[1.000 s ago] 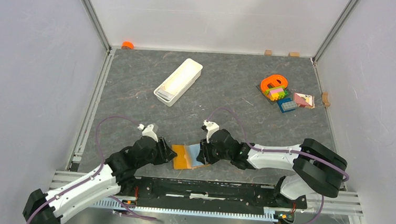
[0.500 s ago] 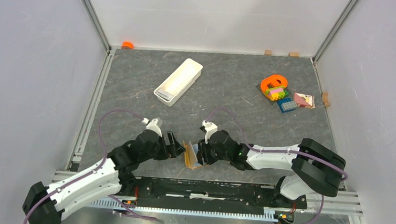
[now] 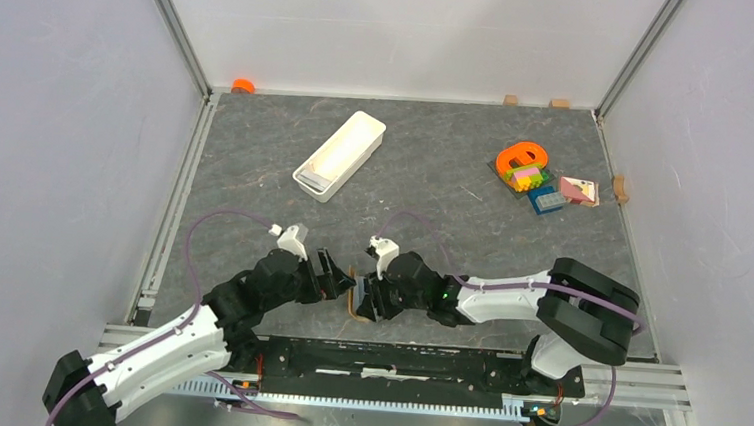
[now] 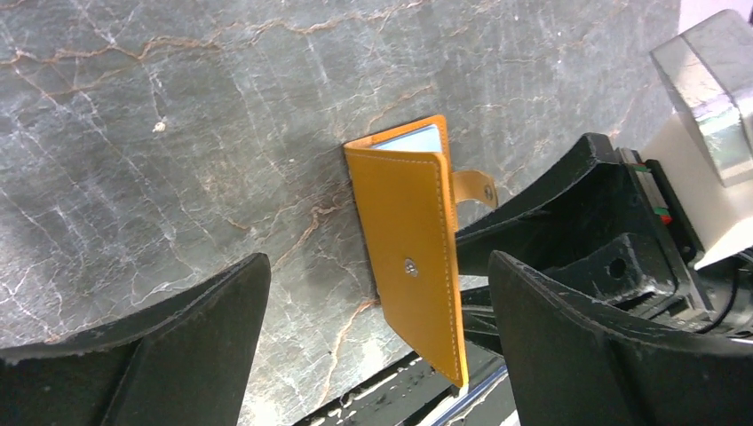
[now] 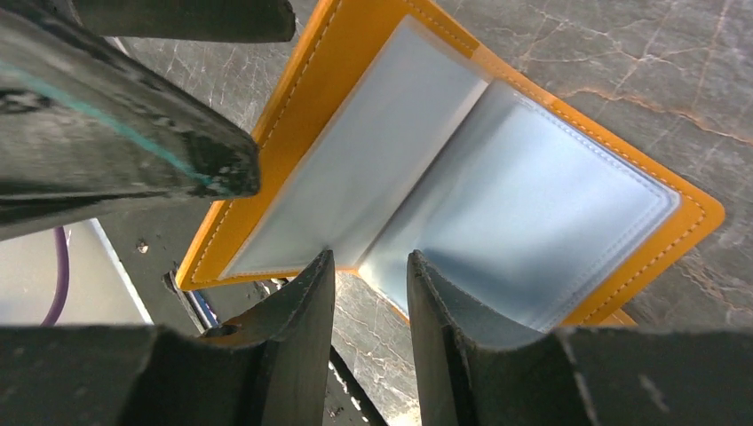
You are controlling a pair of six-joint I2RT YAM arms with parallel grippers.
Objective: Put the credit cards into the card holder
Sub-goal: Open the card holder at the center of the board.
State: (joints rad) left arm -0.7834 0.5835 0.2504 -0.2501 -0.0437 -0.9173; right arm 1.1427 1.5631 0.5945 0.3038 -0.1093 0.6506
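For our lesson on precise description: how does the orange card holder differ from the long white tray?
Colour: the card holder is orange-tan with pale blue-grey pockets; the tray is white. Pose: the card holder is partly folded, one cover raised; the tray lies flat, open side up. Place: the card holder is near the front edge of the table; the tray sits farther back. Both are rectangular.
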